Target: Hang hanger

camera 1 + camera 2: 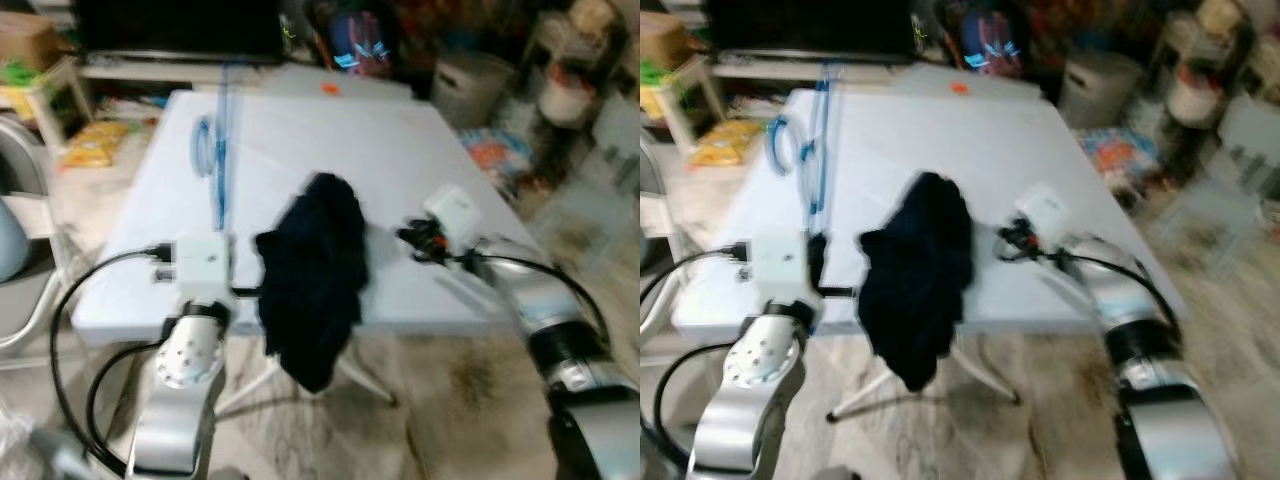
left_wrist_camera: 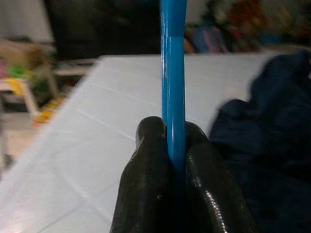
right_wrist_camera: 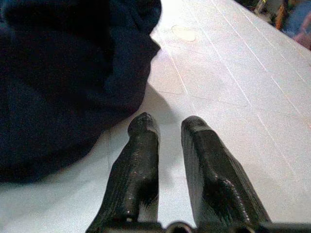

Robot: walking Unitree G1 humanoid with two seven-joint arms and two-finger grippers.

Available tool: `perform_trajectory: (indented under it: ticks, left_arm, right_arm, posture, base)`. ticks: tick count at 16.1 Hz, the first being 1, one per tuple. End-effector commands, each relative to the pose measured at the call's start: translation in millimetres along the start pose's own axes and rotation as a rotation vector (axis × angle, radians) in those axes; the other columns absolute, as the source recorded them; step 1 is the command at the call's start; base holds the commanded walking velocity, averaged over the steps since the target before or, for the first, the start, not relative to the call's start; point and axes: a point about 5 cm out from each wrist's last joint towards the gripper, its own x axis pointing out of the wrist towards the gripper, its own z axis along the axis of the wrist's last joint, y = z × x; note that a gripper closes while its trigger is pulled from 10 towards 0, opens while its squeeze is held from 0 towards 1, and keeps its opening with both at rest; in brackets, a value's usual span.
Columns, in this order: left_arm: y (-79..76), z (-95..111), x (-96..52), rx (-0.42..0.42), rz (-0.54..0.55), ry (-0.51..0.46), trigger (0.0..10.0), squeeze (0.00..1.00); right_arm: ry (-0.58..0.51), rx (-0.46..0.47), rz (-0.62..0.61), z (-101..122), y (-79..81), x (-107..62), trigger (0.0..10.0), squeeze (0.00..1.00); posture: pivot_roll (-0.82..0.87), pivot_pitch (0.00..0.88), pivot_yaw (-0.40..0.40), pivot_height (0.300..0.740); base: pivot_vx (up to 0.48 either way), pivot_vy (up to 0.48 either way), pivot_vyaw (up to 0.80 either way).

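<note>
A blue plastic hanger (image 1: 219, 170) stretches away over the left side of the white table (image 1: 400, 140). My left gripper (image 2: 170, 128) is shut on its blue bar (image 2: 173, 73) near the table's front edge. A dark navy garment (image 1: 315, 265) lies bunched on the table just right of that gripper and droops over the front edge. My right gripper (image 1: 408, 238) hovers low over the table at the garment's right side, its fingers (image 3: 141, 145) a little open with nothing between them. The navy cloth (image 3: 63, 82) lies close beside those fingers.
A grey chair (image 1: 20, 250) stands left of the table. A yellow packet (image 1: 95, 140) lies on the floor at the back left. A white bin (image 1: 470, 85) and cluttered shelves (image 1: 575, 90) line the back right. The table's far half has the hanger reaching into it.
</note>
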Motion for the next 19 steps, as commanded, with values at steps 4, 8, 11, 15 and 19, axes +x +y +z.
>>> perform_trajectory:
  ticks: [4, 8, 11, 15, 19]
  left_arm:
    - [0.7, -3.1, 1.7, 0.025, 0.016, 0.026, 10.0, 0.00]
    - [1.1, -5.7, 1.0, 0.031, 0.019, 0.038, 10.0, 0.00]
    - [0.9, -5.8, 1.9, 0.036, 0.021, 0.040, 10.0, 0.00]
    - [2.4, -5.4, 1.7, 0.043, 0.028, 0.037, 10.0, 0.00]
    - [3.1, -5.7, 1.0, 0.044, 0.033, 0.038, 10.0, 0.00]
  right_arm:
    - [-0.042, 0.014, 0.039, 4.9, 12.4, 4.6, 10.0, 1.00]
    - [-0.054, 0.036, 0.050, 8.2, 12.6, 3.4, 10.0, 1.00]
    - [-0.079, 0.061, 0.066, 16.3, 9.1, 1.5, 10.0, 0.13]
    - [-0.109, 0.138, 0.140, 25.2, -5.4, -11.1, 10.0, 0.09]
    - [-0.160, 0.202, 0.492, 23.8, 16.6, -36.4, 10.0, 1.00]
  posture:
    - [0.15, 0.090, -0.066, 0.740]
    - [0.15, 0.089, -0.068, 0.740]
    - [0.15, 0.086, -0.071, 0.740]
    - [0.15, 0.087, -0.071, 0.740]
    - [0.16, 0.088, -0.072, 0.740]
  base:
    - [0.000, 0.000, 0.00]
    - [0.000, 0.000, 0.00]
    - [0.000, 0.000, 0.00]
    - [0.000, 0.000, 0.00]
    - [0.000, 0.000, 0.00]
